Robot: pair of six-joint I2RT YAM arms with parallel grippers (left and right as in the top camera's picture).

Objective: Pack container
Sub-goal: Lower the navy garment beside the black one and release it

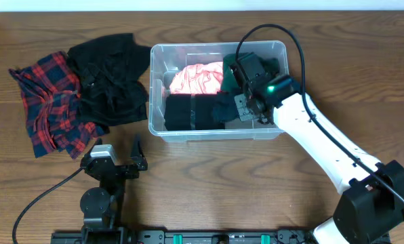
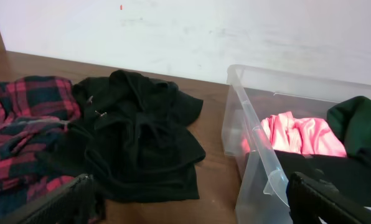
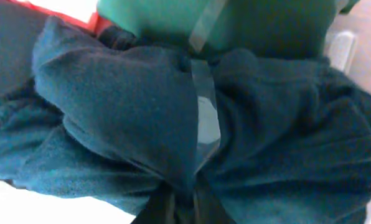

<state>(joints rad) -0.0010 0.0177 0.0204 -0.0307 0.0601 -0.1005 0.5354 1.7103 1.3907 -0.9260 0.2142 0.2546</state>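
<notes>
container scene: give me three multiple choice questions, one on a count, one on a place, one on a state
1. How many garments lie outside the container?
A one
B two
C four

2. Where is the red plaid garment?
A inside the container
B on the table, left of the black garment
C hanging over the container's rim

3. How does the left end effector stand?
A open and empty
B shut on the plaid garment
C down in the container

Answers:
1 B, only the plaid and the black garment lie on the wood.
2 B, it is the leftmost pile, beside the black one.
3 A, its fingers are spread with nothing between them.
</notes>
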